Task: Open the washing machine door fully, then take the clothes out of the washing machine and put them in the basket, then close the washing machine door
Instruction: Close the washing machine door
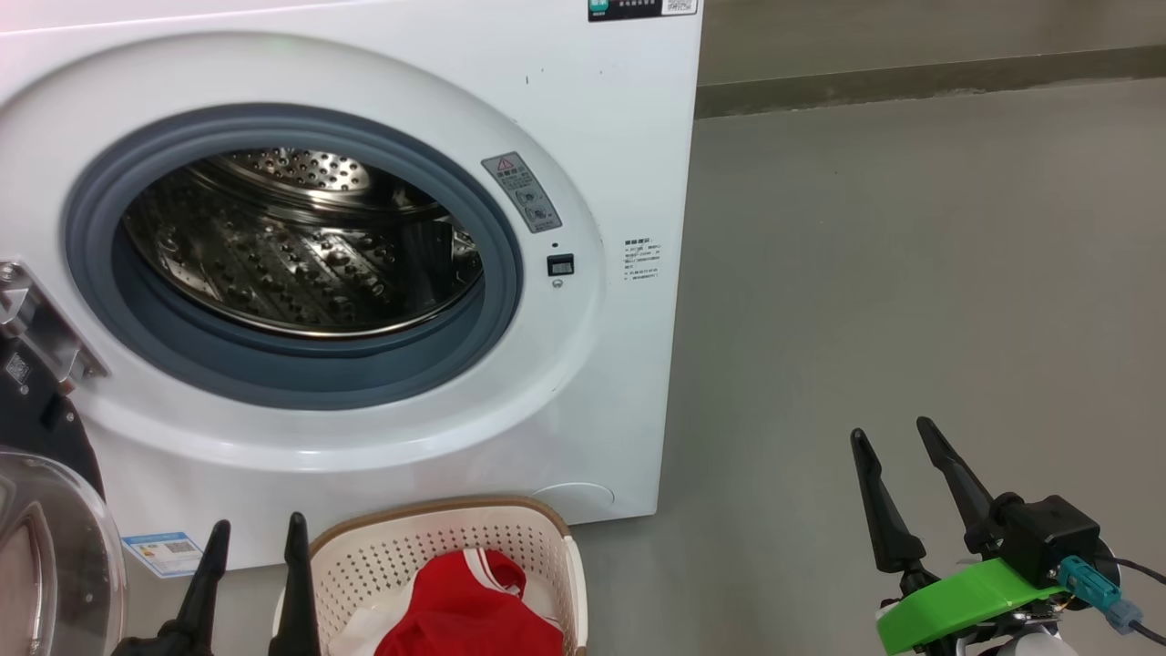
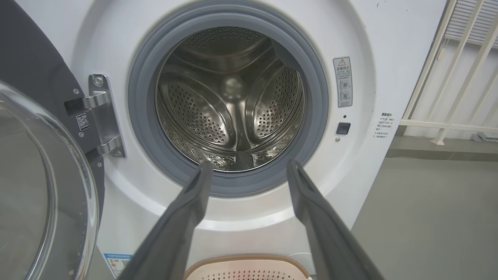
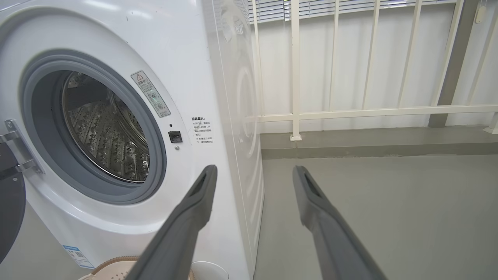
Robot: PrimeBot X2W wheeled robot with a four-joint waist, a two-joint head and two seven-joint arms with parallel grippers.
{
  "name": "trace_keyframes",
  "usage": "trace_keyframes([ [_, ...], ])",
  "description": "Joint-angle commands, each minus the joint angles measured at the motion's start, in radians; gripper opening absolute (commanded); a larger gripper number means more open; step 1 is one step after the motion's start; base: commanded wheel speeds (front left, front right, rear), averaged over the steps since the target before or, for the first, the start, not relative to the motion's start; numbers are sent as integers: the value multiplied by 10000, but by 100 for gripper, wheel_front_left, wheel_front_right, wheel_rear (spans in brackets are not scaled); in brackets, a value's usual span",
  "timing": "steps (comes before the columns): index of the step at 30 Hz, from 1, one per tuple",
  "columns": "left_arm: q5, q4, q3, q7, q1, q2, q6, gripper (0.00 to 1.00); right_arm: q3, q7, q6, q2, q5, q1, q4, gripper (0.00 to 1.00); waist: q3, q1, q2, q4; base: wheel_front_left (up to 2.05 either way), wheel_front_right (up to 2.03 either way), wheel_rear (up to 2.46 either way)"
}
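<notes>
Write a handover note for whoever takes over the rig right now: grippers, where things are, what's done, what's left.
Left gripper: open, empty, beside the basket in front of the washer.
Right gripper: open, empty, over the floor to the right of the washer.
Door: swung open on the washer's left side.
Drum: no clothes visible inside.
Clothes: red, lying in the basket.
Done: door opened; clothes appear to be moved to the basket.
Left: close the door.
</notes>
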Motion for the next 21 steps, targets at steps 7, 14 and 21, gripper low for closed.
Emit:
trace_keyframes([
  [7,140,-395,286,-91,-43,112,42,100,191,-65,65,-10,-1,-114,-209,100,-1,0,-1,5,-60,60,0],
  [14,118,-327,263,-91,7,112,85,100,177,-65,65,-10,-26,-118,-197,100,-24,0,-1,-14,-148,148,0],
  [21,59,-300,243,-91,-26,112,47,100,173,-65,65,-10,8,-109,-209,100,-19,0,-1,-9,-191,191,0],
])
